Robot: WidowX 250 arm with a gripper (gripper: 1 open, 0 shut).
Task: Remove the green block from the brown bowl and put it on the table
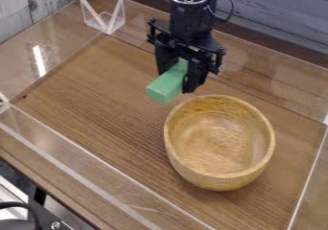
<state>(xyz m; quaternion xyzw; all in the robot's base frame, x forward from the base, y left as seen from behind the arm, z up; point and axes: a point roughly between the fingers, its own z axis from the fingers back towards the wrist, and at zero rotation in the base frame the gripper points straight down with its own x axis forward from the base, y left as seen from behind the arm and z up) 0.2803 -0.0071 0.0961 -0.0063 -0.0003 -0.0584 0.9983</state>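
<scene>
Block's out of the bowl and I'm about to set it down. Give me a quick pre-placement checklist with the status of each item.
1. Gripper shut on the green block: ok.
2. Block clear of the brown bowl, off to its upper left: ok.
3. Bowl empty and upright: ok.
4. Bare table under and left of the block: ok.
5. Block apart from the acrylic walls: ok.
6. Block's height above the table: cannot tell.
</scene>
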